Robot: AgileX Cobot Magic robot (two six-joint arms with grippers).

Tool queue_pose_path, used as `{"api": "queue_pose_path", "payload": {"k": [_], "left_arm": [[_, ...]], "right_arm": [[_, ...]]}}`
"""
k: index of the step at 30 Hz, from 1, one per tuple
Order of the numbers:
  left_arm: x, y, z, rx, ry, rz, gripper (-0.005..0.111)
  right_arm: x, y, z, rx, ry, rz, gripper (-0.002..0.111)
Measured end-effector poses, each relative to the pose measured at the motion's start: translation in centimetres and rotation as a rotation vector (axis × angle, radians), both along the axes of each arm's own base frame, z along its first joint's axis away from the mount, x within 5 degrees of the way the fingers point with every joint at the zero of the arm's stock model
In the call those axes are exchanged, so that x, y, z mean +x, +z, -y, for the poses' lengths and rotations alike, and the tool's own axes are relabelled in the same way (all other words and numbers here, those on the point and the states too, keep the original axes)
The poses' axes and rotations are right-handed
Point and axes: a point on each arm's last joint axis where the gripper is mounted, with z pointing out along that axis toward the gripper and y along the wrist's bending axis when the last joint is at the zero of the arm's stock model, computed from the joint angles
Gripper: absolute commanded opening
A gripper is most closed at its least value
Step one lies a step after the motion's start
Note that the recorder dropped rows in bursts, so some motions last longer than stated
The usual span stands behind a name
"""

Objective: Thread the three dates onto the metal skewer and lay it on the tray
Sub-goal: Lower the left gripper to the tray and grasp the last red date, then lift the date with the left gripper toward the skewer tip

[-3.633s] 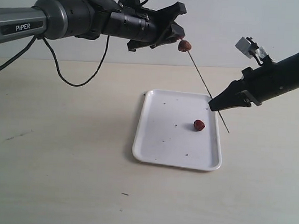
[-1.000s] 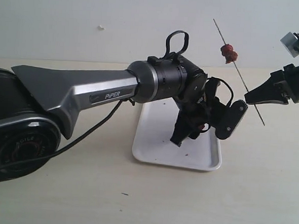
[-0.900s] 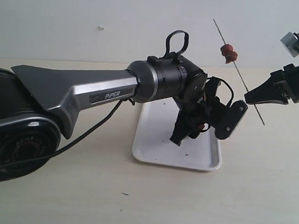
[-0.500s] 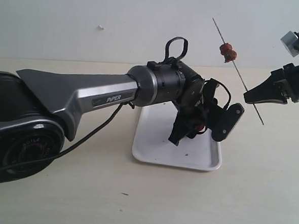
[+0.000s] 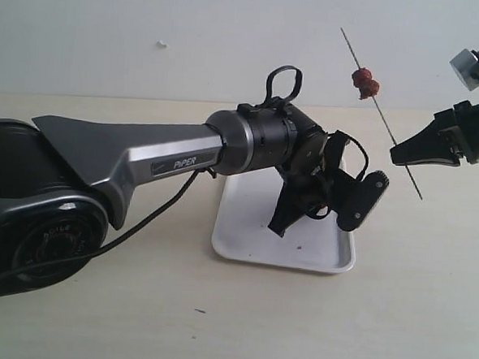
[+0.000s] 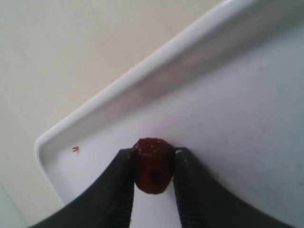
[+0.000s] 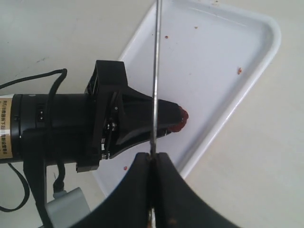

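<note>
Two robot arms work over a white tray: one pinches the last date, the other holds up a skewer carrying two more.

The left gripper (image 5: 323,202) reaches down onto the tray (image 5: 244,238), its jaws pressed against either side of the loose date (image 6: 152,165), close to the tray's right side; whether the fruit is lifted cannot be told. At 2 o'clock from the tray, the right gripper (image 5: 397,157) has its jaws clamped together on the lower part of the metal skewer (image 5: 387,122), which slants up toward 11 o'clock. The two threaded dates (image 5: 365,81) sit partway up it. The date looks light, soft and probably sticky, so a gentle pinch across its middle, leaving both ends bare for the point, should suit. The rod is thin, stiff and likely slippery, needing a firm hold.
</note>
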Motion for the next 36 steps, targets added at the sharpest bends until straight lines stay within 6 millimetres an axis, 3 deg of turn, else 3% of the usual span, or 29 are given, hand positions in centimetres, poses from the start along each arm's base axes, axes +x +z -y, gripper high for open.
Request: {"api": "queue_pose_path", "payload": {"k": [7, 12, 16, 20, 21, 25, 28, 36], "left_arm": [[0.0, -0.1, 0.0, -0.021, 0.043, -0.018, 0.027], [0.2, 0.3, 0.1, -0.147, 0.236, -0.091, 0.027], [0.6, 2.2, 0.0, -0.310, 0.407, -0.193, 0.027], [2.8, 6.7, -2.3, -0.609, 0.655, -0.464, 0.027], [3.8, 8.0, -3.7, -0.693, 0.719, -0.564, 0.027], [6.2, 10.8, -7.6, -0.916, 0.849, -0.934, 0.027], [7.1, 11.3, -10.1, -0.930, 0.863, -1.125, 0.027], [8.4, 11.3, -13.6, -0.909, 0.884, -1.191, 0.027]], "right_arm": [[0.0, 0.0, 0.0, 0.000, 0.000, 0.000, 0.000], [0.0, 0.0, 0.0, 0.000, 0.000, 0.000, 0.000], [-0.1, -0.1, 0.0, -0.007, 0.006, -0.003, 0.000], [-0.4, -0.3, 0.1, -0.032, 0.039, -0.018, 0.000], [-0.5, -0.4, 0.1, -0.053, 0.056, -0.027, 0.000], [-1.1, -0.9, 0.4, -0.121, 0.113, -0.058, 0.000], [-1.4, -1.3, 0.6, -0.174, 0.171, -0.054, 0.000], [-2.5, -2.1, 1.0, -0.261, 0.271, -0.083, 0.000]]}}
